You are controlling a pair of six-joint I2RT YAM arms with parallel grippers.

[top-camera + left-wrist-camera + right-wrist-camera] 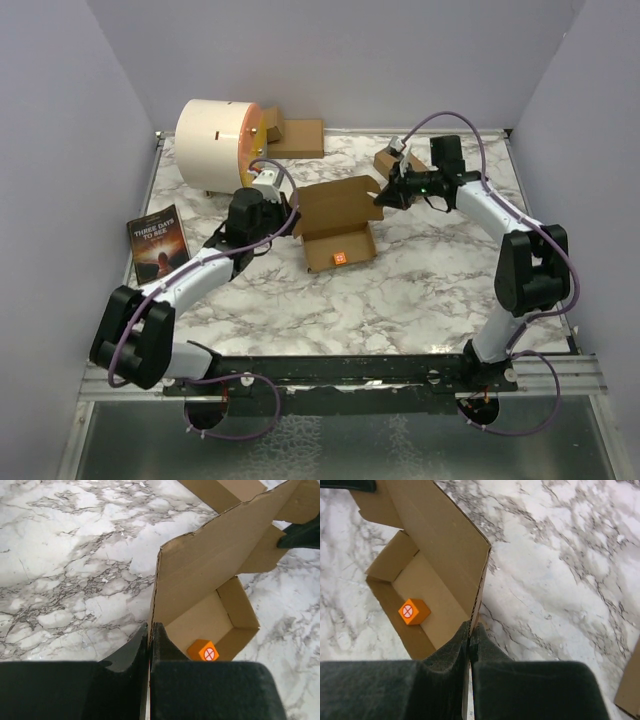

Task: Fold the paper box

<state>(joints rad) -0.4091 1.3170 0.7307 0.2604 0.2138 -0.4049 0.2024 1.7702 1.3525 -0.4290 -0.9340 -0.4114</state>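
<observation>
Tray of paper box (335, 215) is formed, orange cube (340, 257) inside. Raised lid is pinched at both edges by left gripper (150, 632) and right gripper (471, 630); closing is judged outstanding.

White shells, black joints on left arm (195, 272) and right arm (490, 208); lilac cables (448, 113) trail each; left gripper (150, 628), right gripper (470, 628) matte black

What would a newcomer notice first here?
The half-folded paper box at mid-table, its tall back panel raised, with the left fingers and right fingers shut on its opposite side edges. Next, a small orange cube sitting inside its tray. Then the big cream cylinder at the far left corner and a book by the left edge.
</observation>
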